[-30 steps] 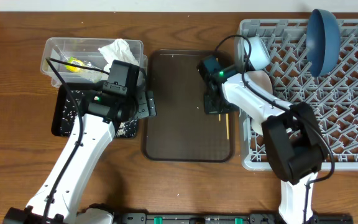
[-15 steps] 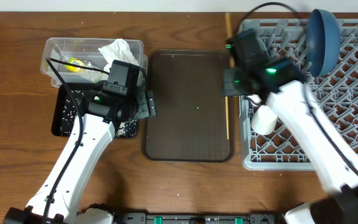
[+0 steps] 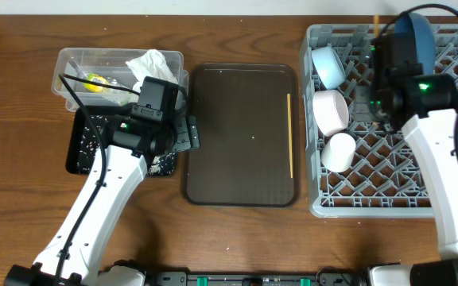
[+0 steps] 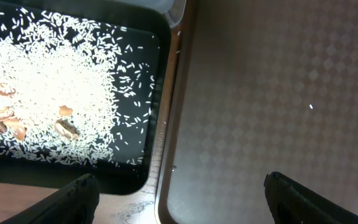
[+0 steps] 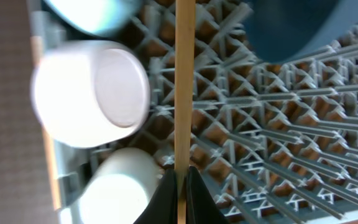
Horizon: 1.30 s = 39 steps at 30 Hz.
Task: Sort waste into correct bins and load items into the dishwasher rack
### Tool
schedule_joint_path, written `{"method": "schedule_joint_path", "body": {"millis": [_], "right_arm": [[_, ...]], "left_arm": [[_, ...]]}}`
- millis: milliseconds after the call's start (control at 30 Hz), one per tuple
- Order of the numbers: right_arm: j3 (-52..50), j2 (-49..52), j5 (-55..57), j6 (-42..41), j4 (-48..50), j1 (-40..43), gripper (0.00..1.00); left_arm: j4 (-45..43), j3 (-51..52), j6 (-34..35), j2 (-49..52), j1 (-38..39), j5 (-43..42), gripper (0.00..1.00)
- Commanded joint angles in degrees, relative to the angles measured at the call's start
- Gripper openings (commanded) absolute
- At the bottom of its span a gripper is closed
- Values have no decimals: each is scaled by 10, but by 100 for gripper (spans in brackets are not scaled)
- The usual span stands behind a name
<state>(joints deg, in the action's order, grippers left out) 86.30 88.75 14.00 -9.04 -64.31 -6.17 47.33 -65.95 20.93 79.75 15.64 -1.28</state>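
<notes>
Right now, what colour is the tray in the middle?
The tray is dark brown, clearest from overhead.

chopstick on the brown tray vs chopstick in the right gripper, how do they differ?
Support: the tray chopstick lies flat on the brown tray, near its right edge. The held chopstick is pinched in the right gripper, above the dishwasher rack.
Contact: no gripper touches the tray chopstick, while the held chopstick is clamped.
Shared: both are thin, pale wood.

Two chopsticks (image 3: 289, 135) (image 5: 182, 93); two bowls (image 3: 326, 66) (image 3: 331, 111); one cup (image 3: 339, 151); one dish (image 3: 414, 40); two bins (image 3: 76, 57) (image 3: 78, 149).
</notes>
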Motion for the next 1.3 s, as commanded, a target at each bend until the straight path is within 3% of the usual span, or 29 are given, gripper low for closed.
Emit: {"method": "schedule_joint_path", "body": {"millis": [0,367,633,800,1000,1067,1133,1267], "right_arm": [[-28,-2,10,25,18,28,1],[-76,-2,0,111,76,39,2],[-82,-2,10,117,76,39,10],[-82,-2,10,117,78,39,34],[-75,-3,-65,112,96,31,45],[-63,-3,-148,112,98,19,45],[-54,-3,-205,112,109,2,38],[-53,-2,-232,40,157,-62,38]], "left_arm": [[1,-2,-3,0,-2,5,88],[1,-2,-3,0,-2,5,88],[1,-2,-3,0,-2,5,88],[1,-2,-3,0,-2,5,87],[1,-2,-3,0,-2,5,87],[1,-2,-3,0,-2,5,88],[1,-2,-3,0,-2,5,88],[1,-2,-3,0,-2,5,88]]}}
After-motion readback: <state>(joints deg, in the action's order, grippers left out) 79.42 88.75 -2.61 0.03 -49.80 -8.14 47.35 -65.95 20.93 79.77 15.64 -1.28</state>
